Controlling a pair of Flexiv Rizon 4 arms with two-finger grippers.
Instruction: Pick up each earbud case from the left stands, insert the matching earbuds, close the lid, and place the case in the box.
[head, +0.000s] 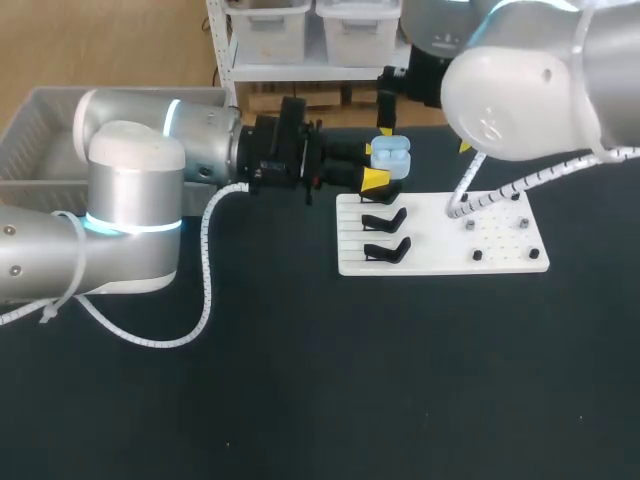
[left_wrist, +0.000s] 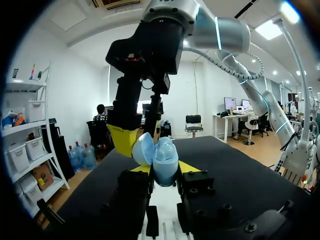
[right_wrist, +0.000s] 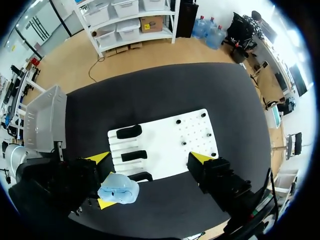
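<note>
A light blue earbud case (head: 391, 154) hangs above the far end of the white board (head: 440, 262). My left gripper (head: 384, 164) is shut on it, a yellow tip on either side of the case (left_wrist: 159, 157). Its lid looks open in the left wrist view. My right gripper (head: 424, 138) hangs open just above and beyond the case, its fingers spread wide. From the right wrist view the case (right_wrist: 118, 188) sits below my right gripper (right_wrist: 150, 158), near one fingertip (right_wrist: 99, 158). Small dark earbud pieces (head: 470, 225) dot the board's right half.
Black stands (head: 384, 220) on the board's left half (right_wrist: 129, 132) hold nothing. A grey box (head: 40, 135) sits at the table's far left (right_wrist: 42, 120). A white cable loop (head: 205, 290) trails from my left arm over the dark table.
</note>
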